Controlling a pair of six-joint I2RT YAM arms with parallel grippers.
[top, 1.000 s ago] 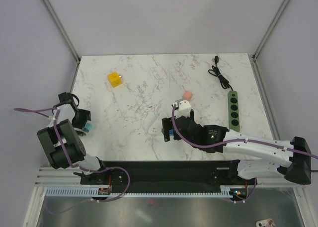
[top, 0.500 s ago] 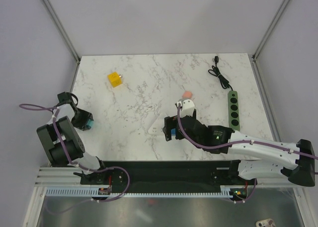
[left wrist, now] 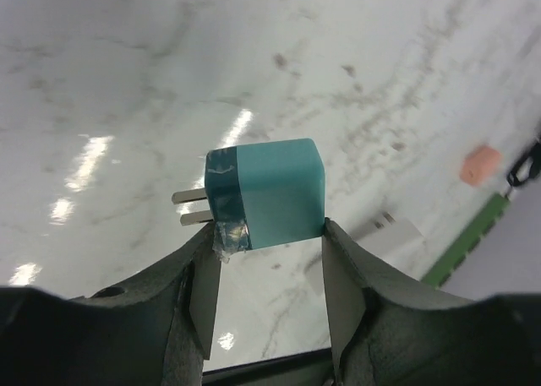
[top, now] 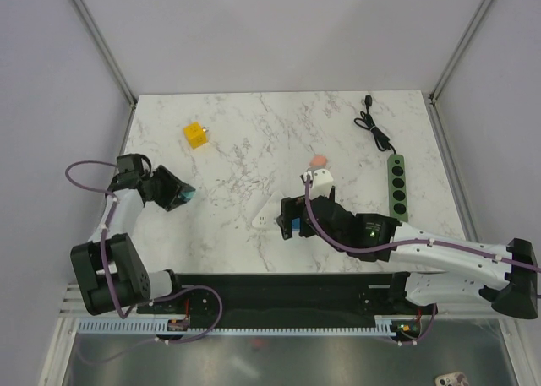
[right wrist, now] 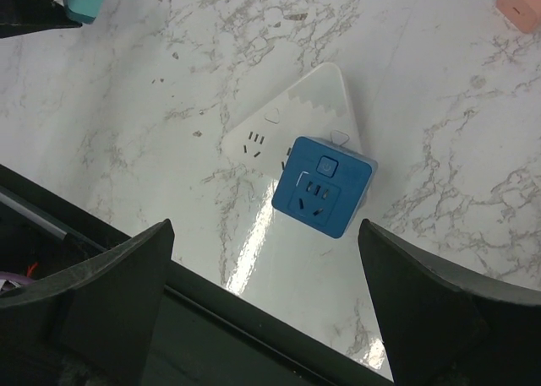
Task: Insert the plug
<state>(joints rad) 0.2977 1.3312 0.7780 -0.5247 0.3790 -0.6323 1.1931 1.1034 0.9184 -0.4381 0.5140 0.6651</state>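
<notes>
Since a second ago the left gripper point(top: 175, 193) had swung inward from the desk's point(top: 254, 141) left edge with the teal plug point(top: 185, 197), from above well apart from the white socket block point(top: 263, 221) by the right gripper point(top: 290, 220), with a yellow cube point(top: 196, 134), pink piece point(top: 319, 161) and green power strip point(top: 398, 188) lying aside. Its wrist view showed jaws partly closed, clamping the plug's body, prongs free: pickup looked done, insertion left. Right wrist view showed wide-open, empty jaws over a blue adapter point(right wrist: 324, 186) on the socket block, possibly crowding the approach
</notes>
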